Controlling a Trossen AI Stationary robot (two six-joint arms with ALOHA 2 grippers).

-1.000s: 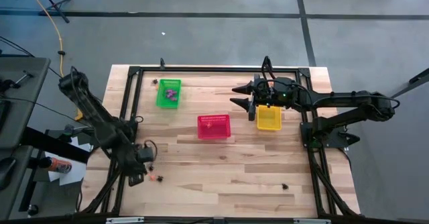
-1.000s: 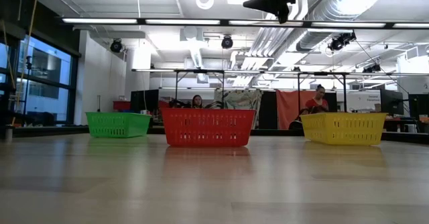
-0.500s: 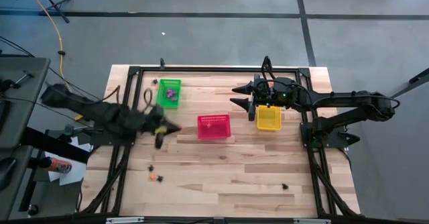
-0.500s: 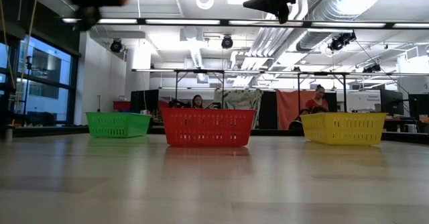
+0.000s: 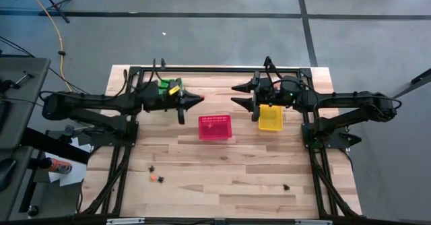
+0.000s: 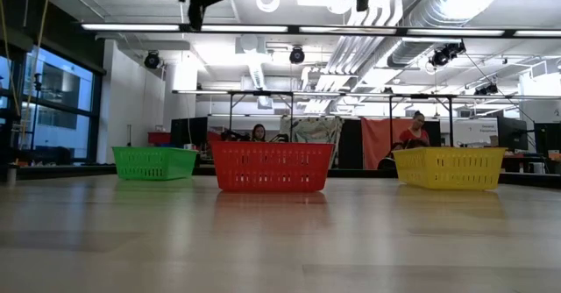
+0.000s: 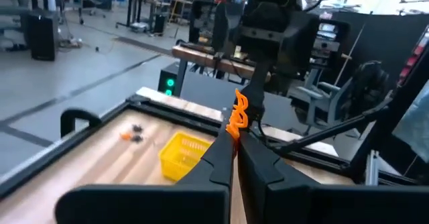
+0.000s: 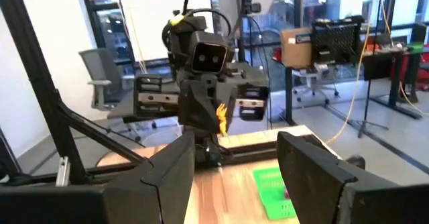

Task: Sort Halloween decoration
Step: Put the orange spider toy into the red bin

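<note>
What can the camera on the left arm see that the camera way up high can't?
The left wrist view clearly shows the orange trinket pinched in the shut left gripper; the high view shows only a speck of it.

Only the high view shows the red basket, the green basket, and the loose trinkets near the table's front edge.

Both show the yellow basket and the right arm, whose open right gripper waits beside that basket.

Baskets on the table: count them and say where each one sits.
3. The green basket is at the far left, partly under the left arm; the red basket sits in the middle; the yellow basket is to the right, partly under the right arm. None seems hidden.
</note>
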